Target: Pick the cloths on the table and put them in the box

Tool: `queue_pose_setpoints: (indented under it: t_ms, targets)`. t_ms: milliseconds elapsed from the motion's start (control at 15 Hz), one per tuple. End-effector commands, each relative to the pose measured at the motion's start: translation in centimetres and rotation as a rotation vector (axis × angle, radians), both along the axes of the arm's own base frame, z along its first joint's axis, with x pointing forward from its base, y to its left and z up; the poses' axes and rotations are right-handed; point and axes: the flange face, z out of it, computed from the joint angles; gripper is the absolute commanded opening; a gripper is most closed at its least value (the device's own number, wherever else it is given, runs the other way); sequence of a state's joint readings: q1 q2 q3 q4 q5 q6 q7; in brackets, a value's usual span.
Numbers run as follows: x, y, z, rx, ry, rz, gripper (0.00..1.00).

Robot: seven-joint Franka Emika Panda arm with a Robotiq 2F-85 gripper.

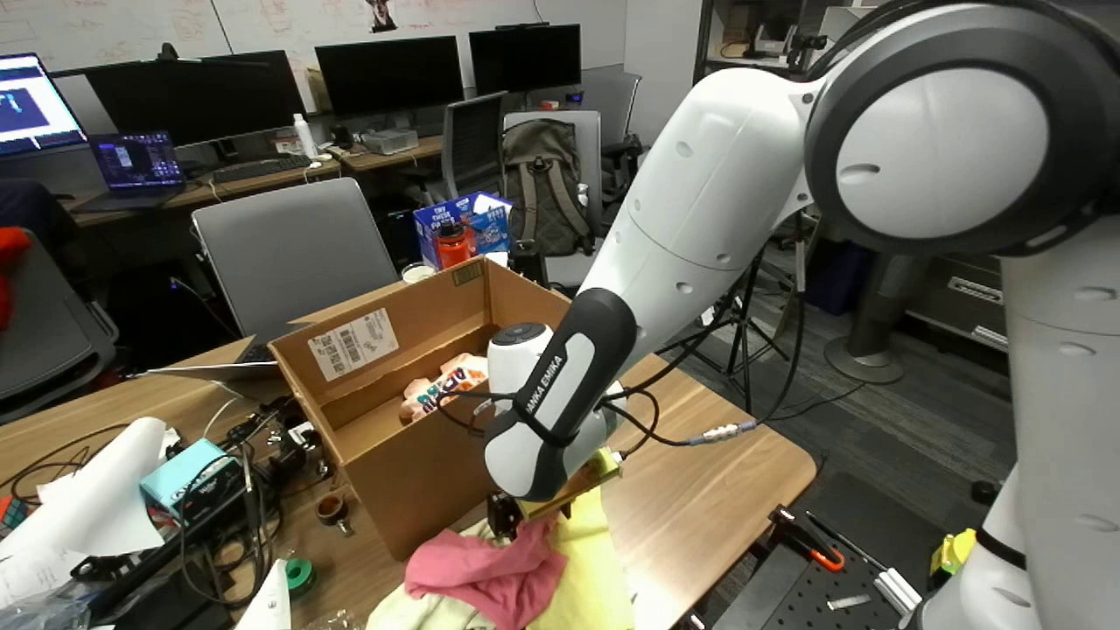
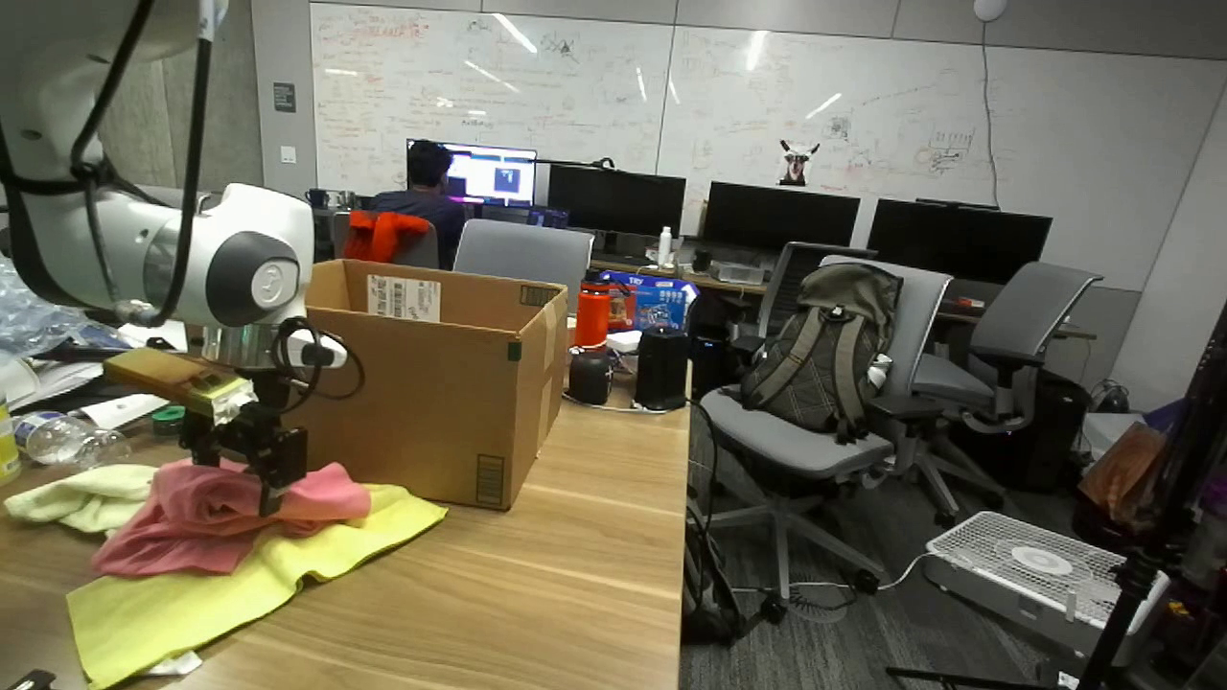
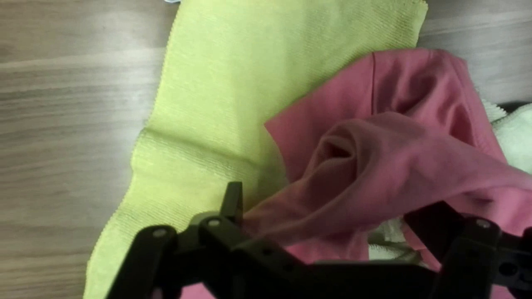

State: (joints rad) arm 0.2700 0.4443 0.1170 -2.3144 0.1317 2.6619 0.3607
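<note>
1. the claw (image 3: 332, 209) stands wide in the wrist view, its two fingers (image 3: 233, 202) well apart, a raised fold of the pink cloth (image 3: 407, 158) between them. the yellow cloth (image 3: 232, 95) lies partly under it, and bits of a pale cloth (image 3: 517, 137) show at the right — three cloths by colour, all on a wood-grained table (image 3: 75, 166).

2. in an exterior view the claw sits low over the pink cloth, near one open cardboard box (image 2: 412, 412). the room behind has a whiteboard (image 2: 537, 86), four monitors (image 2: 959, 244) (one lit, three dark), one seated person (image 2: 427, 209), one orange bottle (image 2: 591, 321), one backpack (image 2: 834, 345) on a chair (image 2: 776, 441), and one white grilled unit (image 2: 1045, 565) on the grey floor (image 2: 824, 661).

3. in an exterior view all three cloths lie on the table outside the box, near it. inside the box rests one peach-coloured bundle (image 1: 451, 381) with printed lettering — cloth or not, i cannot tell. on the left of this view the table carries one green roll (image 1: 299, 576) and one turquoise carton (image 1: 188, 468); one lit laptop (image 1: 136, 164) stands farther back.
</note>
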Motion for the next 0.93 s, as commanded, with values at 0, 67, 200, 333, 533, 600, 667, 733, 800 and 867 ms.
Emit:
queue_pose_setpoints:
  t_ms: [0,67,200,333,533,600,667,733,800,867]
  targets:
    - [-0.1,0.0,-0.1,-0.011,-0.015,-0.020,0.89]
    - [-0.1,0.1,0.0,-0.009,-0.014,-0.020,0.73]
    - [-0.1,0.2,0.3,-0.010,-0.017,-0.020,0.58]
    - [-0.1,0.3,0.5,-0.011,-0.019,-0.019,0.42]
    - [-0.3,0.5,1.3,-0.020,-0.029,-0.016,0.18]
    - [-0.3,0.7,1.5,-0.021,-0.033,-0.016,0.11]
    - [-0.4,0.9,2.0,-0.026,-0.040,-0.013,0.05]
    - [-0.5,1.0,2.3,-0.029,-0.042,-0.010,0.00]
    - [-0.6,1.2,2.6,-0.034,-0.047,-0.010,0.00]
    - [-0.6,1.4,3.0,-0.037,-0.055,-0.010,0.00]
